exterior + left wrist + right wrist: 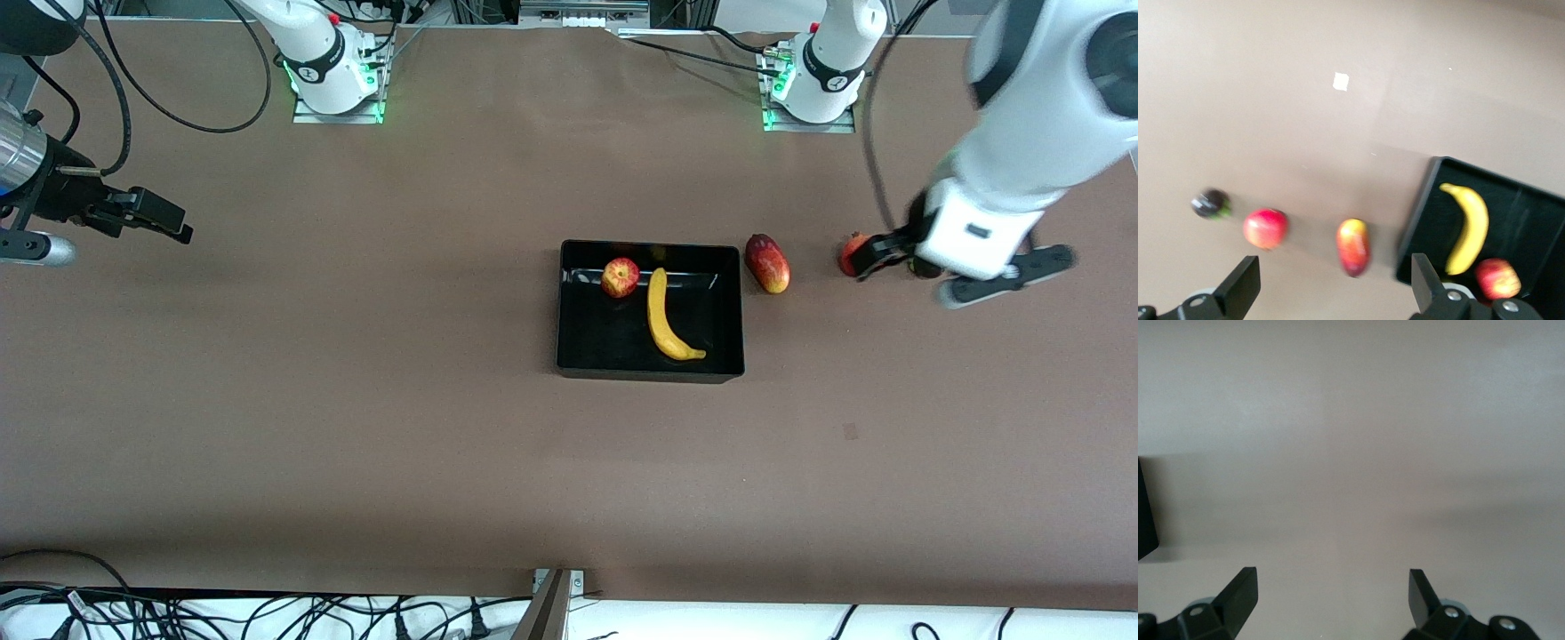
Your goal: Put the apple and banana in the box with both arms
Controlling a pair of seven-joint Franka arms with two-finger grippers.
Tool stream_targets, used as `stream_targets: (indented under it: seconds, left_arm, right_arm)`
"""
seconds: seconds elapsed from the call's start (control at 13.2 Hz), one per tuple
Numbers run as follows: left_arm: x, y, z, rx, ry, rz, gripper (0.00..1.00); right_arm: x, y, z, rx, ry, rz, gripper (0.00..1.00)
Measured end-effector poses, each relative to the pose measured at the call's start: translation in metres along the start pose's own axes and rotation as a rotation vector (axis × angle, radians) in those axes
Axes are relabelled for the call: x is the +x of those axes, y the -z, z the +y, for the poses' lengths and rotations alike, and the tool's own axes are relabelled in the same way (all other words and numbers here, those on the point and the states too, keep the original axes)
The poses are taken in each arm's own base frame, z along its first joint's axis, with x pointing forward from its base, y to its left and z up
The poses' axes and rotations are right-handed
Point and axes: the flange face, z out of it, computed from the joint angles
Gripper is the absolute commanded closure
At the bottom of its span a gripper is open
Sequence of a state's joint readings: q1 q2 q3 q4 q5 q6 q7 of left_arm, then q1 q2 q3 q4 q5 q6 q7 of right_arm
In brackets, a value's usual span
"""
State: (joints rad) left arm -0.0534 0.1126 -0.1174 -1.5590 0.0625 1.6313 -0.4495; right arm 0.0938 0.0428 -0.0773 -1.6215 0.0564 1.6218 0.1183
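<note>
The black box (605, 342) lies mid-table. The apple (620, 277) and the banana (667, 318) lie inside it, side by side, the apple at the end nearer the robots' bases. My left gripper (965, 267) is open and empty, up over the table toward the left arm's end, above the round red fruit. Its wrist view shows its open gripper (1331, 287), the box (1418, 213), the banana (1469, 229) and the apple (1497, 279). My right gripper (164, 218) is open and empty over bare table at the right arm's end; it also shows in its wrist view (1331, 600).
A long red-yellow mango-like fruit (767, 263) lies just outside the box toward the left arm's end. A round red pomegranate (852, 253) lies farther that way, partly hidden by the left gripper. A small dark fruit (1211, 203) lies beside it.
</note>
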Motion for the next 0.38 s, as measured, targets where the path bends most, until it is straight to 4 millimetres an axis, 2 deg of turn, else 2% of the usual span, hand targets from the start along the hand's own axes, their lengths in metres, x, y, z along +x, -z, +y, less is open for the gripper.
stream_targets:
  seconds: [0.15, 0.23, 0.38]
  left_arm:
    - [0.012, 0.018, -0.061, -0.03, -0.077, 0.02, 0.0]
    - [0.014, 0.024, -0.082, -0.039, -0.109, 0.029, 0.0]
    - [0.014, 0.028, -0.102, -0.041, -0.168, 0.039, 0.0]
  right_arm:
    - [0.0, 0.0, 0.0, 0.0, 0.0, 0.0, 0.0]
    - [0.0, 0.0, 0.0, 0.0, 0.0, 0.0, 0.0]
    - [0.0, 0.0, 0.0, 0.0, 0.0, 0.0, 0.0]
